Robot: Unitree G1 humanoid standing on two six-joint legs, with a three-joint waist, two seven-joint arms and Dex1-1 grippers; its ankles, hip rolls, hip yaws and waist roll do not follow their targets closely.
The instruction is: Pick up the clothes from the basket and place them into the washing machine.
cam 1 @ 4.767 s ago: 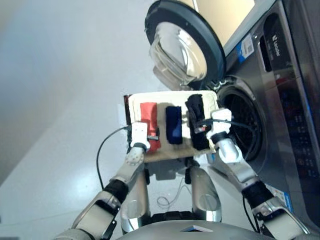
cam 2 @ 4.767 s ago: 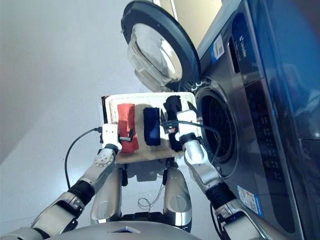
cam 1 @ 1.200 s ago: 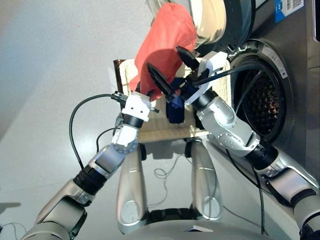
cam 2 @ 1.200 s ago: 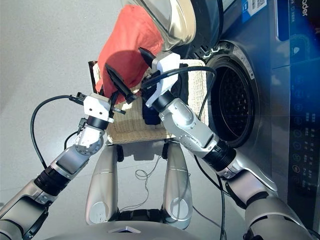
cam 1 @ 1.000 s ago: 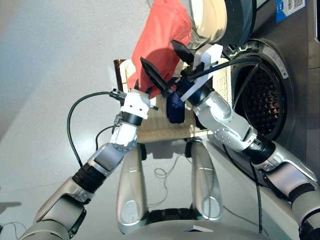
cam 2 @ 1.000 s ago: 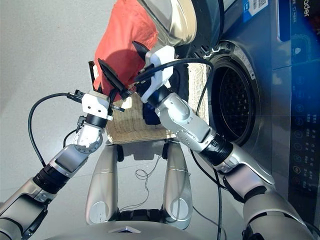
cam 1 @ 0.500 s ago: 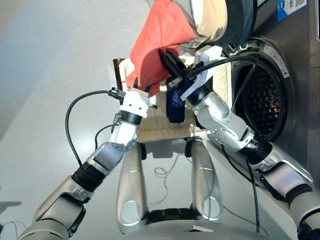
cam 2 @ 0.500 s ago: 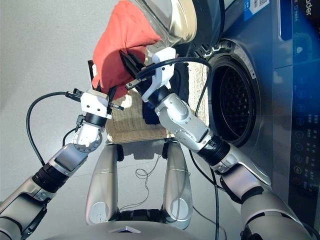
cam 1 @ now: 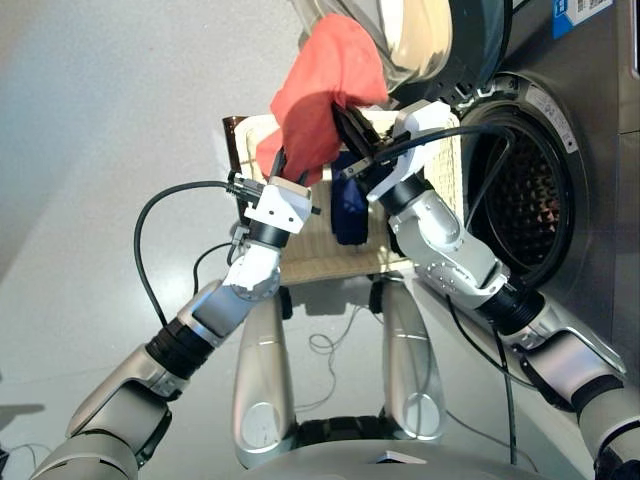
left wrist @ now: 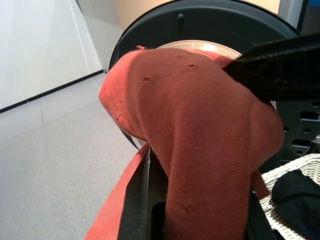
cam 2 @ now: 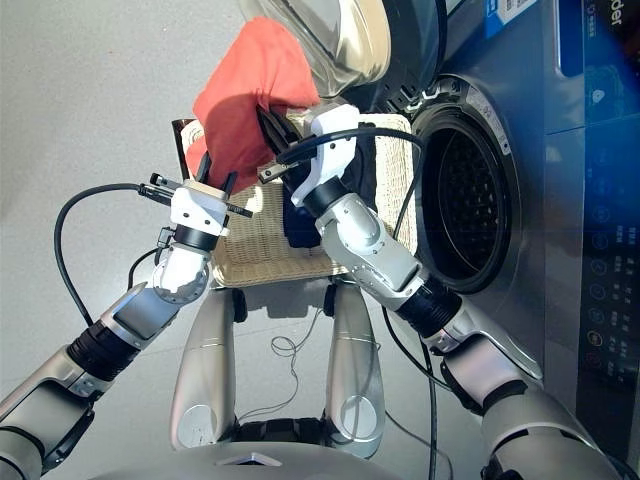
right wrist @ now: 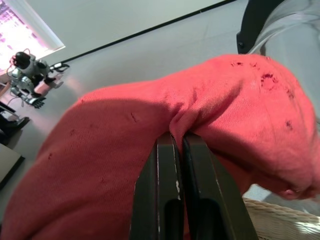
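Coral-red cloth (cam 1: 325,85) raised, pinched by both hands

The coral-red cloth (cam 1: 325,95) hangs bunched in the air above the basket (cam 1: 310,235), held from both sides — the left gripper (cam 1: 288,170) comes up under its lower edge, and the right gripper (cam 1: 350,125) bites into its right side, black fingers (cam 1: 355,132) pressed together in the fabric. The left gripper's fingers are mostly buried in the cloth. In the basket, the navy cloth (cam 1: 349,212) lies just beside the right forearm. Behind the cloth, the open porthole door (cam 1: 440,45) stands up at the top; to the right, the washing machine (cam 1: 590,200) shows its round opening and perforated drum (cam 1: 525,205) — well to the right of the held cloth. Grey floor (cam 1: 110,150) spreads on the left.
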